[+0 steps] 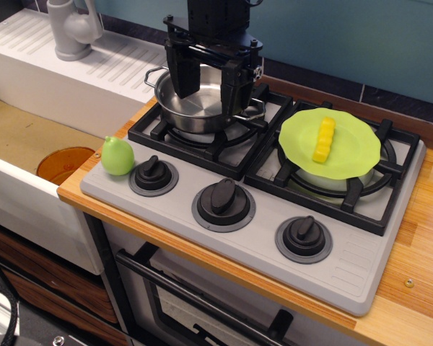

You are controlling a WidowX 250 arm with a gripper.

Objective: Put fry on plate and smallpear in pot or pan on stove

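Note:
The yellow fry [323, 140] lies on the lime-green plate [353, 155], which rests on the right burner grate of the grey stove [361, 267]. The light-green smallpear [117, 156] stands at the stove's front left corner, beside the left knob [153, 174]. The steel pot [202, 101] sits on the left burner. My black gripper [205, 85] hangs open and empty over the pot, its fingers [182, 72] spread wide.
An orange bowl [63, 164] lies in the sink at the left. A grey tap [72, 29] and white draining board are at the back left. Wooden counter [418, 245] runs along the stove's right side.

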